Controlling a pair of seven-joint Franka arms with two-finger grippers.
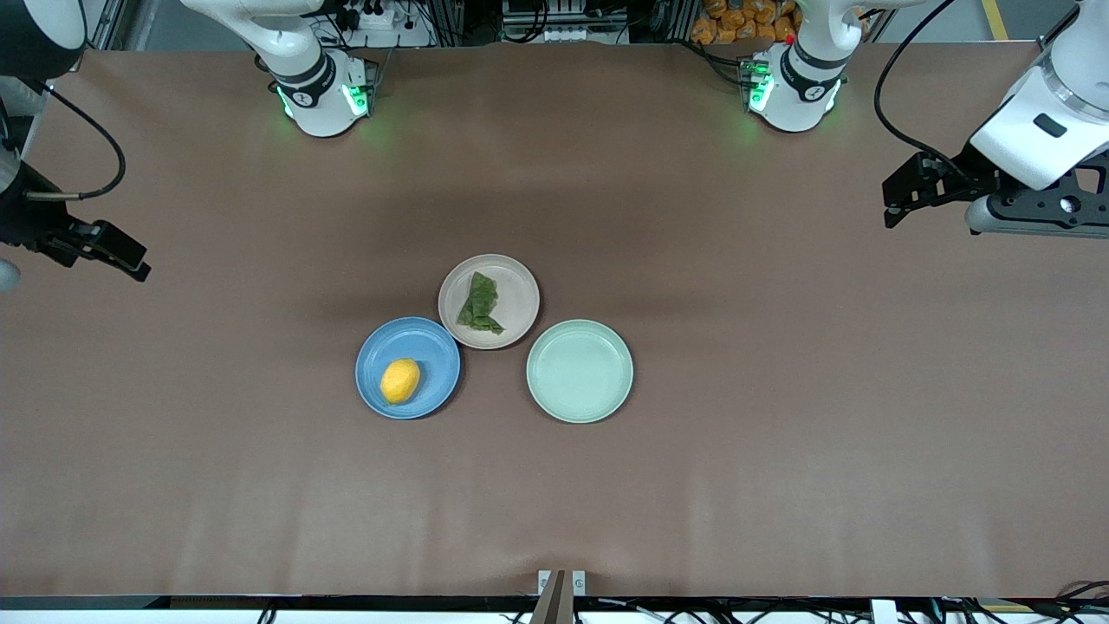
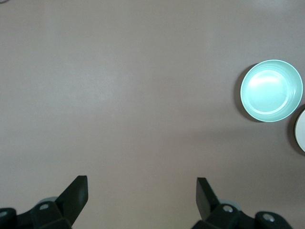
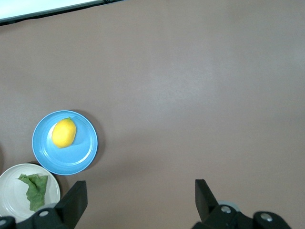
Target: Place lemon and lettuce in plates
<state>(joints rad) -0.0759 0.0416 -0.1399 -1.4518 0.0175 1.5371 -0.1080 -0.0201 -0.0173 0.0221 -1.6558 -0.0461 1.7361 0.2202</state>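
Note:
The yellow lemon [image 1: 399,380] lies in the blue plate [image 1: 436,347] near the table's middle. The dark green lettuce [image 1: 479,303] lies in the beige-pink plate [image 1: 520,295], which touches the blue one and sits farther from the front camera. My right gripper [image 1: 130,258] hangs open and empty over the right arm's end of the table; its wrist view shows the lemon [image 3: 64,133], blue plate [image 3: 81,152] and lettuce [image 3: 34,190] away from its gripper [image 3: 141,188]. My left gripper [image 1: 901,195] hangs open and empty over the left arm's end, with bare table under that gripper [image 2: 142,186].
An empty pale mint green plate [image 1: 580,371] sits beside the other two, toward the left arm's end; it also shows in the left wrist view as the mint plate [image 2: 270,90]. Brown table surface spreads all around the three plates.

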